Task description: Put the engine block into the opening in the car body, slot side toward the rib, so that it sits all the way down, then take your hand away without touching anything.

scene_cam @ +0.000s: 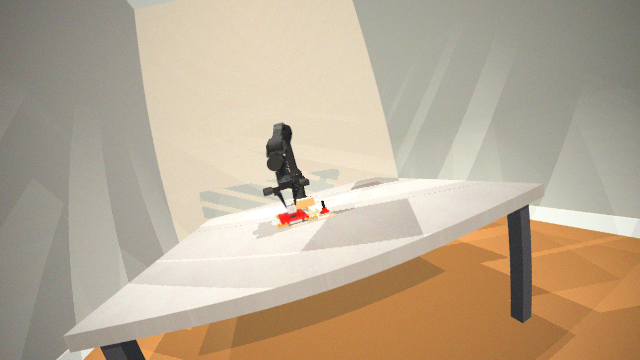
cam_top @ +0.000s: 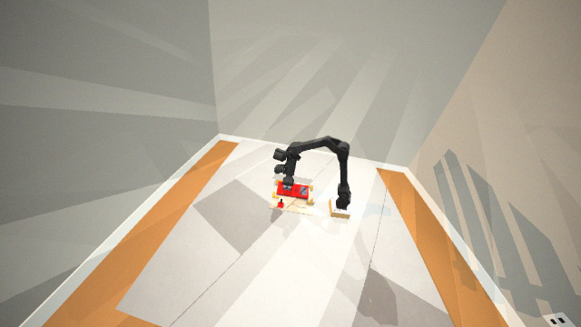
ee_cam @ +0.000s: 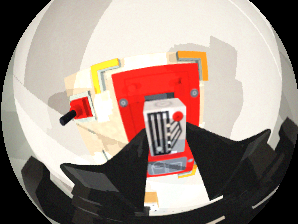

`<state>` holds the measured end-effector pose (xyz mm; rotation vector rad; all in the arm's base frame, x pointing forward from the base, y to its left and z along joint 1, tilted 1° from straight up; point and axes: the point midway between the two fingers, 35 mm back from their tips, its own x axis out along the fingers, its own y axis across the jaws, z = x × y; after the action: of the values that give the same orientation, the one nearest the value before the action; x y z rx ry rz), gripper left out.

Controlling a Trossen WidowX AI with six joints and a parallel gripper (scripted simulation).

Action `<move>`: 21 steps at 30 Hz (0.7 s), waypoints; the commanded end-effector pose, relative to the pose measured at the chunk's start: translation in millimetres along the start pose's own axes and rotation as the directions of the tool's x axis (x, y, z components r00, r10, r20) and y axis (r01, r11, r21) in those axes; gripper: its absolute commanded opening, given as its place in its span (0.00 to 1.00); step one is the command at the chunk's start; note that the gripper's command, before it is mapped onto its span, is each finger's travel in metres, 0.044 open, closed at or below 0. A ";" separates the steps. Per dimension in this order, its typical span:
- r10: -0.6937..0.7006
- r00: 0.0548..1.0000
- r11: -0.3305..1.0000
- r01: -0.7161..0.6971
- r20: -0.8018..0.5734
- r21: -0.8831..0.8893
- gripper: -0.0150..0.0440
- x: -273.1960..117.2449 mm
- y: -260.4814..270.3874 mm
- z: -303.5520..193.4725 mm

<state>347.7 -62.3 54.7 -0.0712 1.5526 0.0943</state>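
Note:
The red car body (cam_top: 296, 195) (scene_cam: 289, 218) (ee_cam: 132, 82) lies flat on a pale board, its grey window toward the arm's base. My gripper (scene_cam: 291, 206) (ee_cam: 165, 129) is shut on the engine block (scene_cam: 291, 209) (ee_cam: 165, 127), a pale block with black-and-white striped markings and a red dot. The block is upright over the middle of the body in the wrist view. A dark part of the opening (ee_cam: 159, 95) shows just beyond its top. The block stands out above the body; whether its lower end is inside the opening is hidden. The slot side and rib cannot be made out.
Yellow and orange corner brackets (ee_cam: 96, 80) (ee_cam: 203, 60) stand around the body. A small red piece with a black handle (cam_top: 280, 204) (scene_cam: 324, 210) (ee_cam: 82, 108) stands beside it on the board (cam_top: 296, 213). The arm's base sits on a wooden block (cam_top: 339, 214).

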 end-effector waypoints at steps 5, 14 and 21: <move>-0.002 1.000 0.999 0.002 -0.001 0.047 0.52 2.7 -0.3 0.2; -0.002 1.000 1.000 0.002 -0.001 -0.021 0.52 4.7 -0.1 0.2; -0.002 1.000 1.000 0.002 -0.001 0.004 0.52 6.3 -0.1 0.2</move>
<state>347.8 -62.0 50.3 -0.0763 1.5520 0.0996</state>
